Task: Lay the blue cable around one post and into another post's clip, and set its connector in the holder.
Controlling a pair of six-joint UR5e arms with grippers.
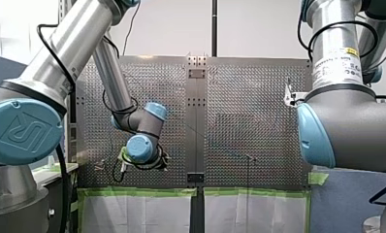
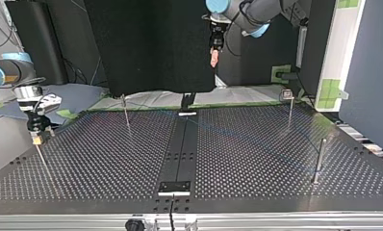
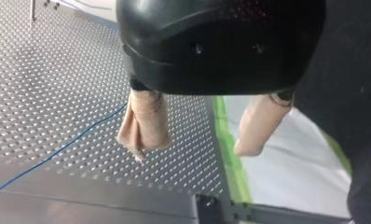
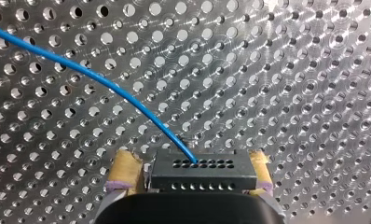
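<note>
Pinching black connector (image 4: 200, 173) between yellow pads (image 4: 124, 170), my right pincer (image 4: 193, 162) sits close over perforated bench (image 4: 291, 70); blue cable (image 4: 104, 84) trails from connector. My left pincer (image 3: 192, 148) hangs spread, empty.

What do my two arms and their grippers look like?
Both arms are silver tubes with light-blue joint caps and black cables. My left arm shows an embossed logo, my right arm a white label. My left gripper is black with beige pads; my right gripper has yellow pads.

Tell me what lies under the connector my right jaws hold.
Perforated table, the blue cable running from the connector across it; the patch straight below is hidden.
</note>
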